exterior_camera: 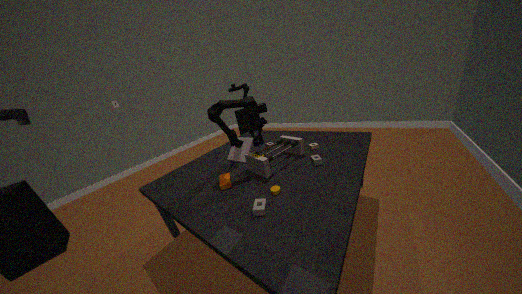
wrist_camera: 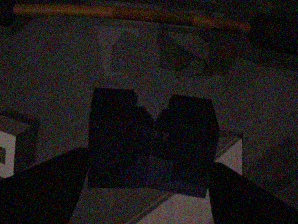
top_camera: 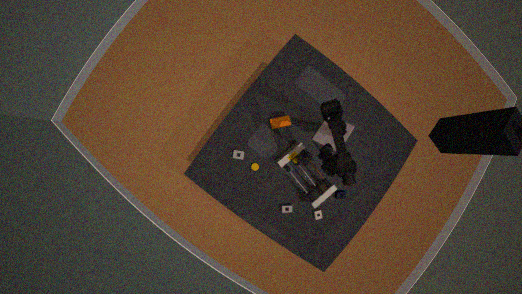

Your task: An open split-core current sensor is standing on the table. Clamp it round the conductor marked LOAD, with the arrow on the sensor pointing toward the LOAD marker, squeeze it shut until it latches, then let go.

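The open sensor (wrist_camera: 150, 175) is a dark blue and black block in the wrist view, its two halves apart at the top with a notch between. My gripper (wrist_camera: 149, 165) (exterior_camera: 258, 143) is shut on the sensor, one finger on each side. In the top view the arm hides the fingers. The conductors (exterior_camera: 281, 149) are thin rods between a near white end block (top_camera: 284, 161) (exterior_camera: 264, 167) and a far one (top_camera: 324, 196) (exterior_camera: 292, 138). The gripper is low beside them. An orange bar (wrist_camera: 130, 12) crosses the top of the wrist view. LOAD lettering and the arrow are unreadable.
An orange block (top_camera: 280, 122) (exterior_camera: 225, 181), a yellow disc (top_camera: 255, 167) (exterior_camera: 275, 190) and white square blocks (top_camera: 238, 155) (top_camera: 287, 209) (top_camera: 318, 215) stand on the table (top_camera: 370, 150). A small dark blue thing (top_camera: 340, 192) is by the far end block. A pale plate (top_camera: 322, 138) (exterior_camera: 238, 153) lies under the arm.
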Controlling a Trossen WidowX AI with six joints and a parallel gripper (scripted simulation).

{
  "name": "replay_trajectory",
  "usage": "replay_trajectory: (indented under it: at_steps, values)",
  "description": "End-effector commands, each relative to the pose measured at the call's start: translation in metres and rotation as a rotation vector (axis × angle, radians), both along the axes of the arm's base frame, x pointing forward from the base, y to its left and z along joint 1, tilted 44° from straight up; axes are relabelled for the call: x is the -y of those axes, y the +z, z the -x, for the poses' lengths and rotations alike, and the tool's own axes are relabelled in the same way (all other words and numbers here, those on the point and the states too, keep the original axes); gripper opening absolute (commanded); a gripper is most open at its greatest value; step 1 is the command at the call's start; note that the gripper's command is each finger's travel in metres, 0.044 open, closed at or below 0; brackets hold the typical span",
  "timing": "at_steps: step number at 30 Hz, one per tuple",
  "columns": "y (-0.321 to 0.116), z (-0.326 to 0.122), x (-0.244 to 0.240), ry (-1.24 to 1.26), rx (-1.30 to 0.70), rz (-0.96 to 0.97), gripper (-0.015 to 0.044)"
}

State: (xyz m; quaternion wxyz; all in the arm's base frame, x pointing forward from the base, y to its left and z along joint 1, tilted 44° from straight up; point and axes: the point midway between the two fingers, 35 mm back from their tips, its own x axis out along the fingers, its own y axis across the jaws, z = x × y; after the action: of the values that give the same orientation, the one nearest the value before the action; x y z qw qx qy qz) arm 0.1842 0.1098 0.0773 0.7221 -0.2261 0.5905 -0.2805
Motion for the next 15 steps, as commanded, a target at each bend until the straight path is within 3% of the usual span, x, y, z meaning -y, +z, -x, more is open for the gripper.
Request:
replay_trajectory:
  at_steps: [1, 15]
  values:
    - [0.005, 0.002, -0.003, 0.004, -0.012, 0.002, 0.0]
    - [0.009, -0.029, -0.009, 0.273, -0.259, 0.047, 0.0]
